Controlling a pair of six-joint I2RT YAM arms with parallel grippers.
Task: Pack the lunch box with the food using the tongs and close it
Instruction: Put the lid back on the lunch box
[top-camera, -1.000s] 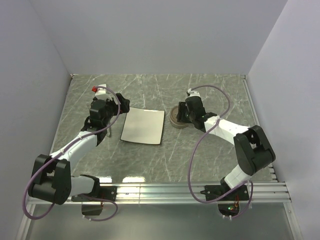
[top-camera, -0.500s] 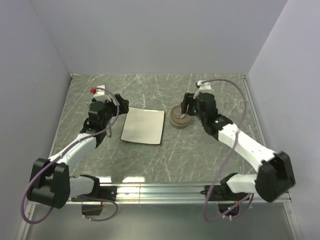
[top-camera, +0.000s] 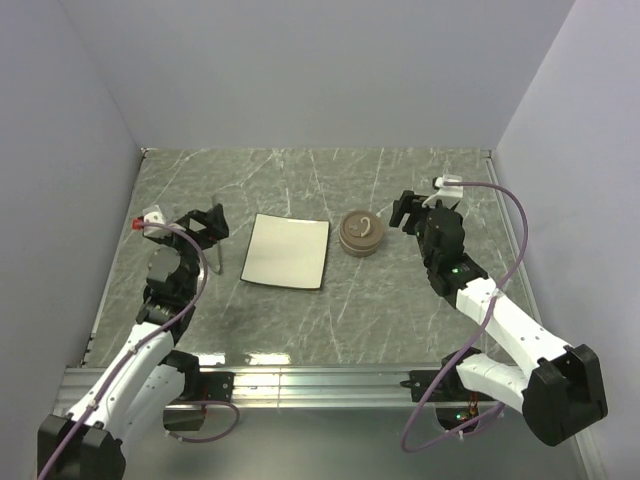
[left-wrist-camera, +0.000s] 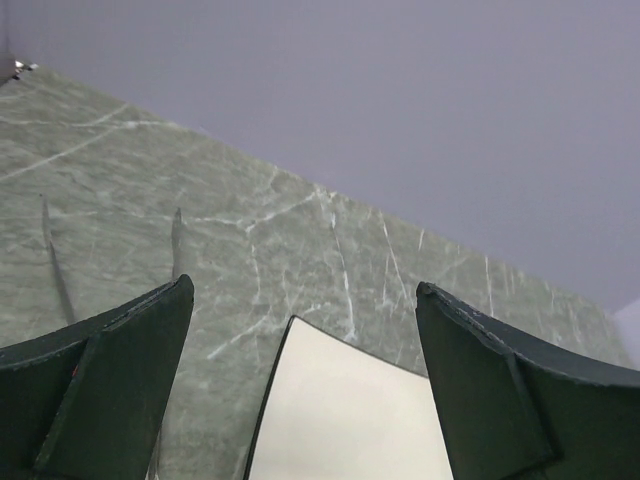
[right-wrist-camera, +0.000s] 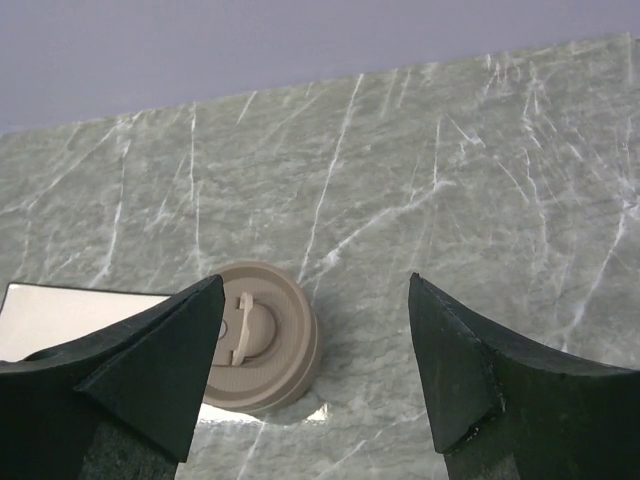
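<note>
The lunch box (top-camera: 361, 233) stands on the table with its greyish-brown lid on, the lid's small handle on top. It also shows in the right wrist view as the lidded lunch box (right-wrist-camera: 262, 347), low and left between the fingers. My right gripper (top-camera: 415, 212) hangs open just right of it, touching nothing, and in its own view the right gripper (right-wrist-camera: 315, 290) holds nothing. The tongs (top-camera: 217, 257) lie left of the plate, their thin arms (left-wrist-camera: 180, 245) pointing away. My left gripper (top-camera: 205, 222) is open and empty above their far end. No food shows.
A white square plate (top-camera: 288, 251) lies between the tongs and the lunch box, with nothing on it; its corner fills the plate (left-wrist-camera: 350, 420) area low in the left wrist view. Grey walls close the table on three sides.
My right gripper has let go of the lid, opened wider and drawn back to the right. The left arm has pulled back toward the near left, away from the plate.
</note>
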